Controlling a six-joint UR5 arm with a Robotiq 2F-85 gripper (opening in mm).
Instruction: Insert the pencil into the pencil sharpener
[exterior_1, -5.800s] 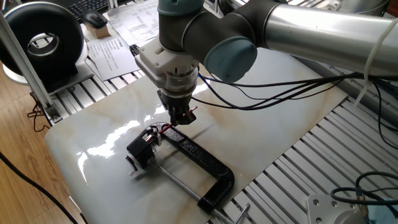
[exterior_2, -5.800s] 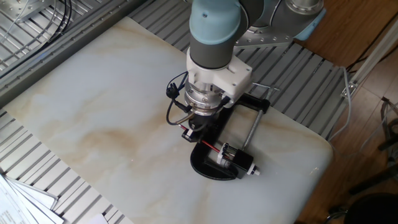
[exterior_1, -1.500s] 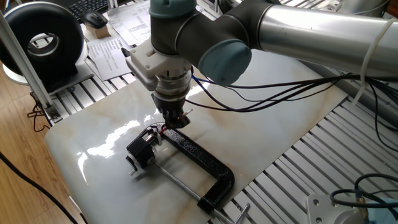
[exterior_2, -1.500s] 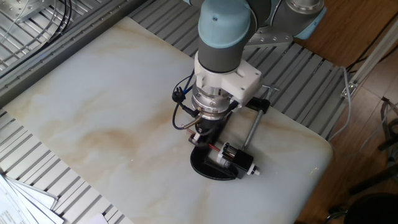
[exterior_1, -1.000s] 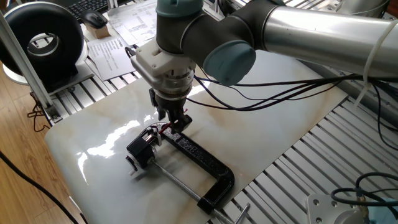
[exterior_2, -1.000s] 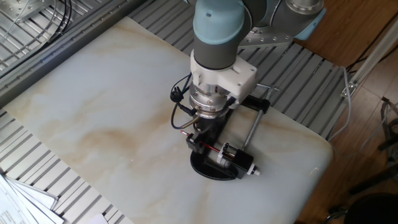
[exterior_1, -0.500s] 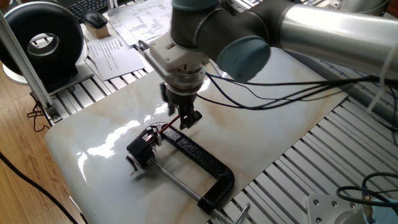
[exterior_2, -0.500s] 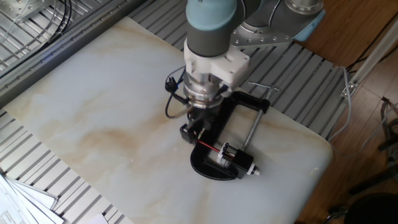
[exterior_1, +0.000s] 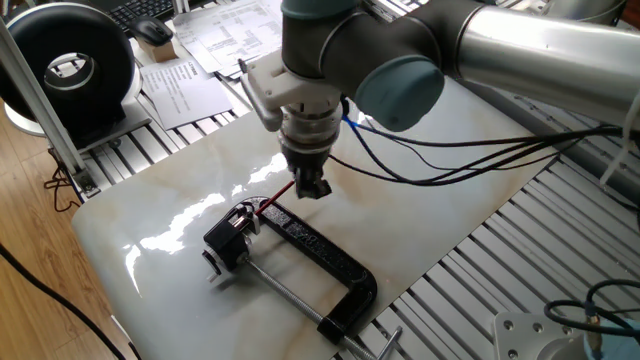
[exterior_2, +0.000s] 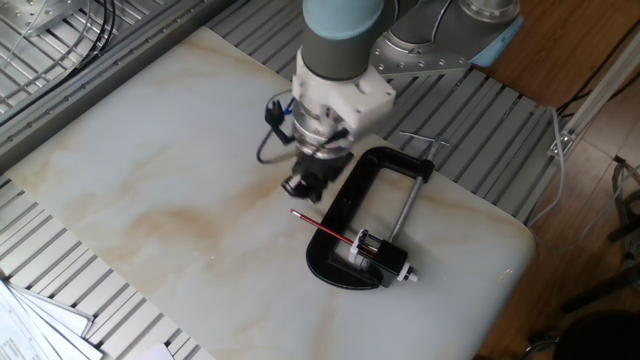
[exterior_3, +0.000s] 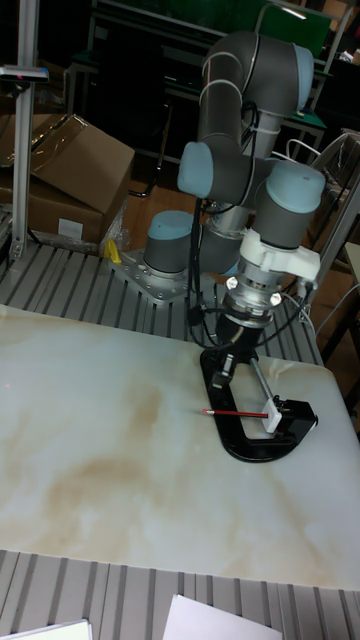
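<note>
The dark-red pencil (exterior_2: 322, 228) lies level just above the marble, one end meeting the small black pencil sharpener (exterior_2: 380, 256) and the other end free. In the tall fixed view the pencil (exterior_3: 235, 412) points left from the sharpener (exterior_3: 290, 413). The sharpener (exterior_1: 232, 236) sits inside the mouth of a black C-clamp (exterior_1: 322, 256). My gripper (exterior_2: 300, 185) hangs above and beyond the pencil's free end, open and holding nothing. In the one fixed view the gripper (exterior_1: 312, 187) is up and to the right of the pencil (exterior_1: 276, 203).
The clamp's silver screw rod (exterior_2: 405, 213) runs along the sharpener's far side. Papers (exterior_1: 190, 70), a keyboard and a black round device (exterior_1: 70, 65) lie past the slab's far-left edge. Slotted aluminium rails (exterior_2: 60, 260) surround the marble slab (exterior_2: 150, 170).
The gripper has let go of the pencil, lifted and drawn back from the sharpener. The pencil stays in the sharpener, its free end now uncovered.
</note>
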